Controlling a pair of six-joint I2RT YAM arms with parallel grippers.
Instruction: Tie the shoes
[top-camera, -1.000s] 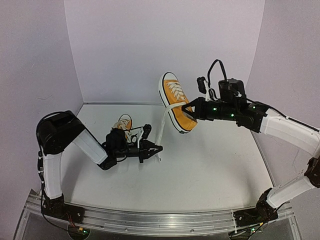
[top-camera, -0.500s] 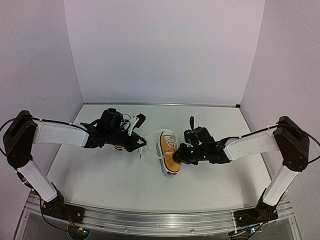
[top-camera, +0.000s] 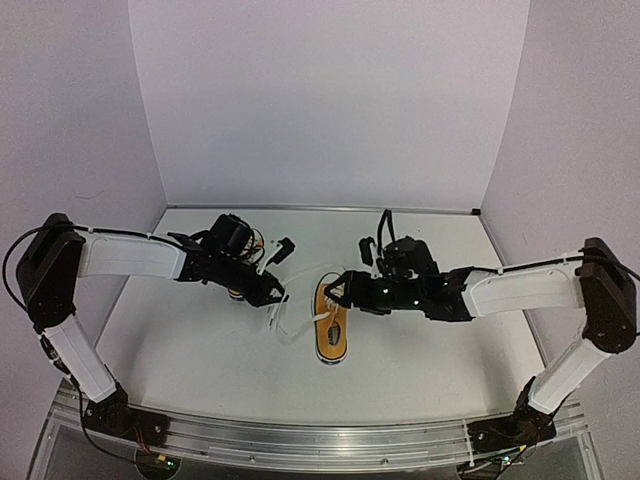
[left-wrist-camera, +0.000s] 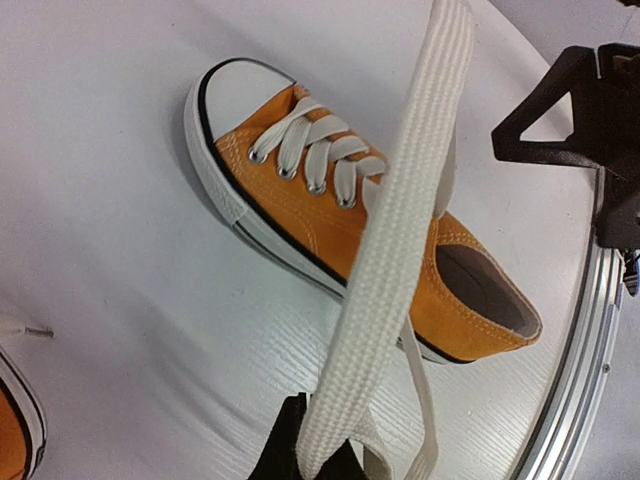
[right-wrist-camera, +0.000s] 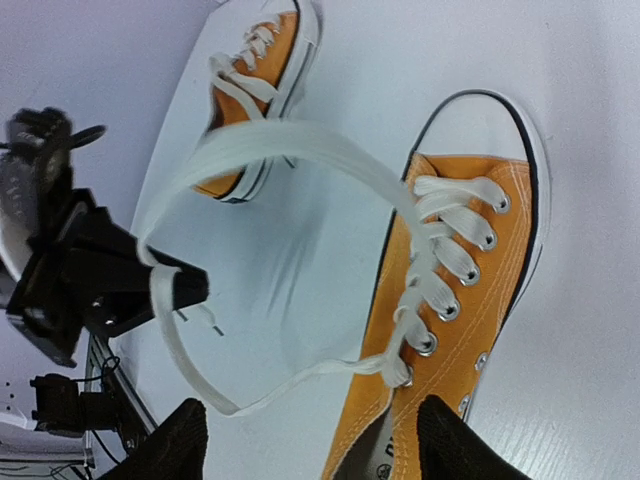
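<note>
**Not one bow yet, and I hold just one lace**

The orange-yellow canvas sneaker with the white toe cap (top-camera: 331, 330) lies flat in the middle of the white table (top-camera: 430, 350), between my two arms. Its flat white lace (left-wrist-camera: 390, 270) is loose, with no knot and no bow. My left gripper (top-camera: 272, 297) is pinched tight on that lace and holds it up in a big floppy loop. My right gripper (top-camera: 338, 285) hangs over the heel end of the shoe with its fingers wide apart and nothing in them. The other orange-yellow sneaker (right-wrist-camera: 255, 60) sits off to the left by my left arm, and its laces look loose too. I think almost all the job is left: cross, knot and bow, on both shoes.
</note>
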